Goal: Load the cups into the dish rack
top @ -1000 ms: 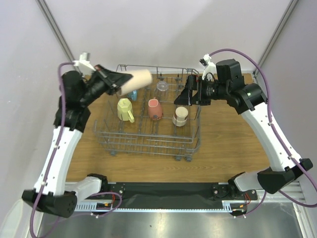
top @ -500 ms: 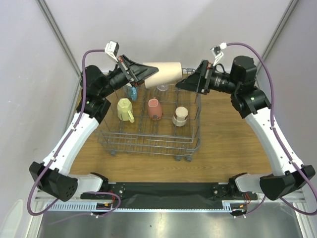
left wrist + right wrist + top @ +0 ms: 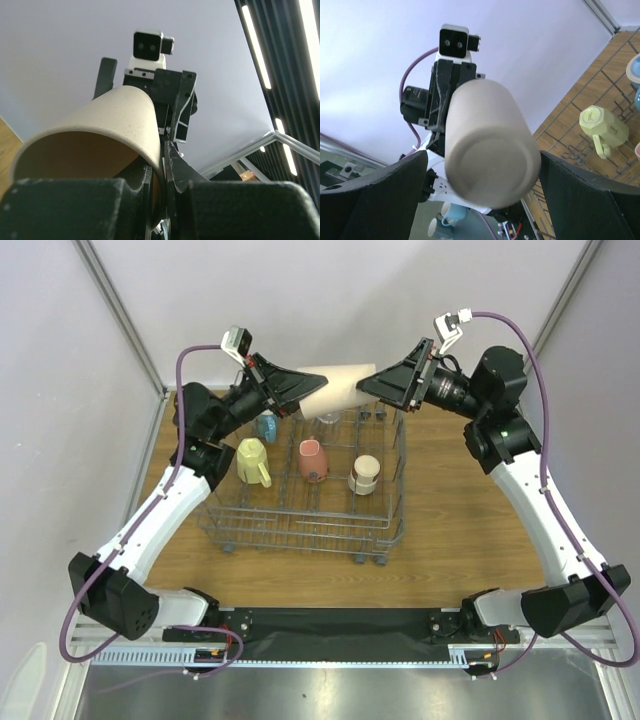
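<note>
My left gripper is shut on the rim of a beige cup and holds it on its side, high above the back of the grey wire dish rack. In the left wrist view the fingers pinch the cup's wall. My right gripper is open, its jaws either side of the cup's base, not touching. In the rack sit a pale yellow cup, a salmon pink cup, a cream-and-brown cup, a blue cup and a clear glass.
The rack stands on a wooden table between grey side walls. The yellow cup also shows in the right wrist view, to the right of the beige cup. A black strip runs along the near edge between the arm bases.
The left arm has lifted and swung the beige cup rightward over the rack's back. The right gripper has risen and turned, and its open jaws now flank the cup's base.
</note>
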Robot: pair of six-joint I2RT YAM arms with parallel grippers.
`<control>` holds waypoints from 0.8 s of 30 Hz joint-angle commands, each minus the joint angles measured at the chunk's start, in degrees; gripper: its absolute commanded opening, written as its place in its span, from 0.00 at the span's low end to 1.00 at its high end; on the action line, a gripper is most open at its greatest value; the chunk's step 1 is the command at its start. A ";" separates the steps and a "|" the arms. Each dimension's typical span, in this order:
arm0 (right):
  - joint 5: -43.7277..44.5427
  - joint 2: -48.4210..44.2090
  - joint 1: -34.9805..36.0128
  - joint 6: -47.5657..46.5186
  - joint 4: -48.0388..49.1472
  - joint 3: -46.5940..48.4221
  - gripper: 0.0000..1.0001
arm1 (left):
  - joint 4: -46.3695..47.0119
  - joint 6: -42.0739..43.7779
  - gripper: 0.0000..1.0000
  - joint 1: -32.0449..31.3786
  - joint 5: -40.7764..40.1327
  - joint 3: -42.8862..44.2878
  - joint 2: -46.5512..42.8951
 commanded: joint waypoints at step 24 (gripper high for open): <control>4.07 4.74 1.08 -1.75 -3.27 2.30 0.00 | -7.13 5.28 1.00 1.79 4.69 -0.83 0.21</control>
